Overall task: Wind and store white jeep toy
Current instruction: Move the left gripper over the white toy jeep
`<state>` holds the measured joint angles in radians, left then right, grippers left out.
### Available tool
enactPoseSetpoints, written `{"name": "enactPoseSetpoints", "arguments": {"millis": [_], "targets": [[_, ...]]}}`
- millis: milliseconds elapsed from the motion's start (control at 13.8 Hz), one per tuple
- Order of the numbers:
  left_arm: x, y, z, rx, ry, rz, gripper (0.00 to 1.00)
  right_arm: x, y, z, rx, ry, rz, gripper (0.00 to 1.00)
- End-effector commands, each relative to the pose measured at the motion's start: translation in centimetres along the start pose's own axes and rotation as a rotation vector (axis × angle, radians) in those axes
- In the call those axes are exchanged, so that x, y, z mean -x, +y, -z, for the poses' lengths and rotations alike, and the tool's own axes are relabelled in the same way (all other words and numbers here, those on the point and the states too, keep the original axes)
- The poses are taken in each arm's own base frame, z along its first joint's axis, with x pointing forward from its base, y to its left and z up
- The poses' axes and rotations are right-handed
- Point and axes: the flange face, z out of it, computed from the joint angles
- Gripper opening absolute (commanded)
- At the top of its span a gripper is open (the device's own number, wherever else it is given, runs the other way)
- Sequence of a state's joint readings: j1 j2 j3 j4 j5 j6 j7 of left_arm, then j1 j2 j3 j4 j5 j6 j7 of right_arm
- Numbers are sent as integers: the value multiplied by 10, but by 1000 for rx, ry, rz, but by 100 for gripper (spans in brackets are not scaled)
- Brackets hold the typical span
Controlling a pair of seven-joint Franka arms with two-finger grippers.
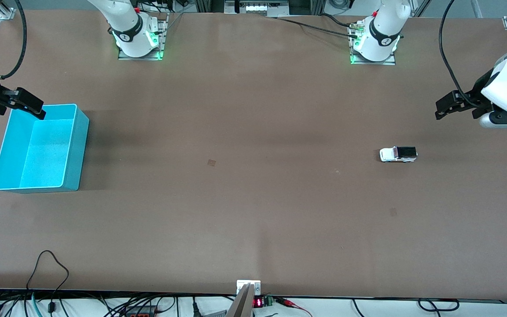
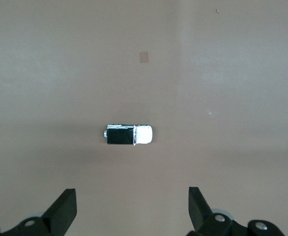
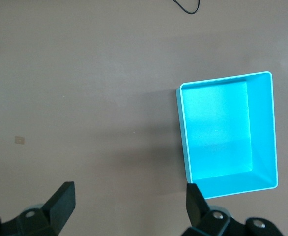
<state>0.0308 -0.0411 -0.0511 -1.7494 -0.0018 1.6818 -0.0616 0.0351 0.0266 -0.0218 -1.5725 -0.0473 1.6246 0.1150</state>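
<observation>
The white jeep toy (image 1: 398,154), tiny with a black roof panel, stands on the brown table toward the left arm's end. It also shows in the left wrist view (image 2: 129,135), clear of the fingers. My left gripper (image 1: 442,109) hangs open and empty above the table beside the jeep; its own view shows it too (image 2: 131,196). The cyan bin (image 1: 79,154) stands empty at the right arm's end and also shows in the right wrist view (image 3: 274,128). My right gripper (image 1: 37,110) hangs open and empty over the bin's rim, as its own view shows (image 3: 129,191).
Two small tape marks lie on the table (image 1: 211,162) (image 1: 393,211). The arm bases (image 1: 139,39) (image 1: 374,44) stand at the edge farthest from the front camera. Cables (image 1: 51,264) and a small display unit (image 1: 258,302) sit at the nearest edge.
</observation>
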Motion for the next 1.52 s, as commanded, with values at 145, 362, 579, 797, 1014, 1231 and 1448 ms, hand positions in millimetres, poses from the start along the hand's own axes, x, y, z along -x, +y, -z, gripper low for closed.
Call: {"name": "enactPoseSetpoints", "arguments": {"millis": [145, 362, 579, 797, 1014, 1231, 1448], "targets": [[-2, -5, 3, 12, -20, -27, 100, 1, -1, 4, 1, 8, -9, 100], [0, -12, 1, 14, -43, -2, 100, 1, -1, 4, 1, 9, -8, 100], [-1, -6, -8, 12, -77, -21, 100, 1, -1, 4, 1, 9, -8, 100], [-5, -21, -21, 13, -118, -5, 100, 1, 0, 5, 2, 10, -9, 100], [5, -15, -30, 26, -206, -183, 100, 1, 0, 4, 2, 10, -11, 100], [6, -16, -39, 58, -225, -459, 100, 1, 0, 4, 0, 10, -12, 100], [8, -19, -68, 71, -266, -700, 100, 1, -1, 4, 1, 9, -9, 100]]}}
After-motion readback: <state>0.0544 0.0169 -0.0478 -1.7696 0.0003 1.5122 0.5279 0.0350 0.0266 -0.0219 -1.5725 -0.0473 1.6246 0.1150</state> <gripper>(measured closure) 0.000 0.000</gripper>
